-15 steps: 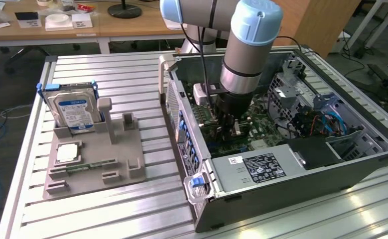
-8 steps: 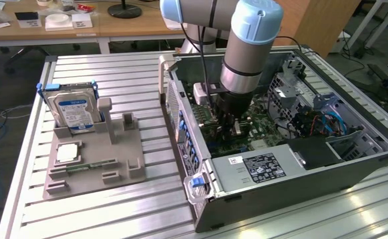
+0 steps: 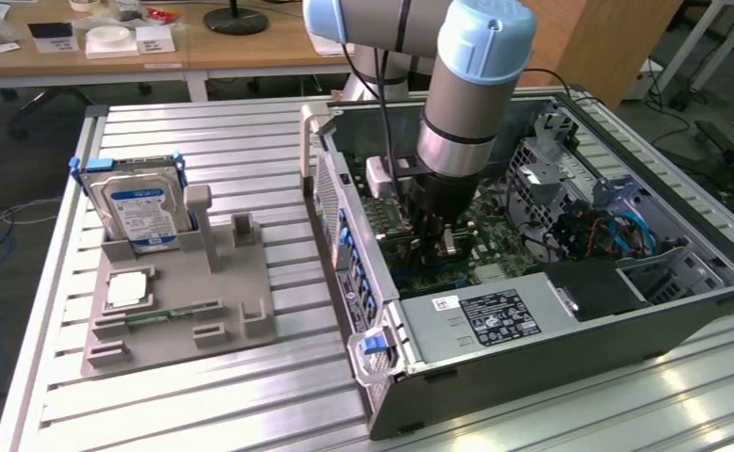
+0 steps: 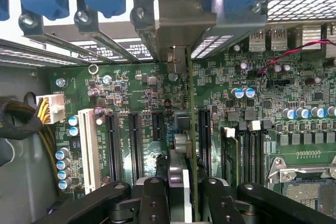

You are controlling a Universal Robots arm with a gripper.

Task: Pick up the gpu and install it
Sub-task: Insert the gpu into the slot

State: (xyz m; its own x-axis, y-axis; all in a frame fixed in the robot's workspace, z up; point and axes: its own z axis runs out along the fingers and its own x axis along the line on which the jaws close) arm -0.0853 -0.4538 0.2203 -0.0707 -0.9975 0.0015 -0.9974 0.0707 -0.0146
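Exterior view, left to right: on the bench (image 3: 216,405) toward its left edge sits the grey fixture tray (image 3: 178,311), with the hard drive (image 3: 140,212) upright in its far corner and a small green memory stick (image 3: 153,318) lying flat nearer the front edge. No card on the tray. Right of that, the open PC case (image 3: 555,273) lies on its side, power supply (image 3: 493,315) at its near end. The arm (image 3: 467,85) reaches straight down into the case over the motherboard (image 3: 498,250). The wrist view has the gripper (image 4: 181,192) with jaws narrow, clamped on the gpu (image 4: 185,135). Card is held edge-on, directly below the jaws, long axis parallel to the expansion slots (image 4: 134,140) and pointing at the rear slot openings, its silver bracket (image 4: 177,19) at the far end against the case's back wall. Card edge sits between the slot rows, close over the board; I can't tell whether it's seated. Judgement: insertion step underway, alignment of card edge to slot is what matters.
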